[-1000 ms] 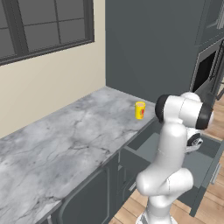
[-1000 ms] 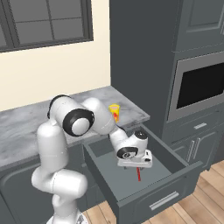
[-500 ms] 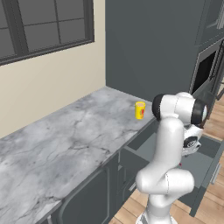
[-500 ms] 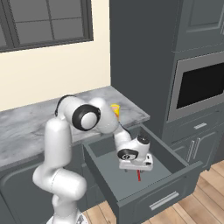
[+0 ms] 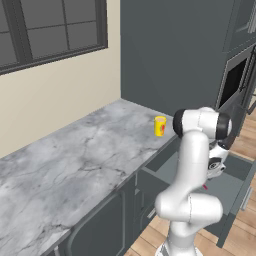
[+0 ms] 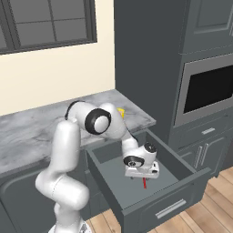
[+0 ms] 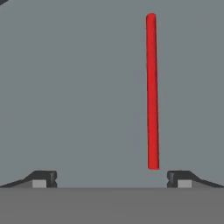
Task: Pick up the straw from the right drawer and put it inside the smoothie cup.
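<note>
The right drawer (image 6: 160,205) stands pulled out below the counter, and the thin red straw (image 6: 144,183) lies flat on its grey bottom. My gripper (image 6: 143,176) hangs low inside the drawer, straight over the straw, pointing down with its jaws wide apart and nothing between them. In the hand view the straw (image 7: 152,92) runs away from the gripper (image 7: 111,179), its near end just inside the right fingertip (image 7: 181,178). The yellow smoothie cup (image 5: 159,126) stands upright on the marble counter near its far right end; in the right base view the cup (image 6: 121,111) peeks out behind my arm.
The marble counter (image 5: 75,160) stretches away to the left under a window. A tall dark cabinet with a built-in oven (image 6: 207,91) rises right of the drawer. The drawer's side walls and front panel enclose the hand. Wood floor lies below.
The hand has sunk a little deeper into the drawer toward the straw, and the elbow has swung forward. Jaws stay wide. Straw and cup have not moved.
</note>
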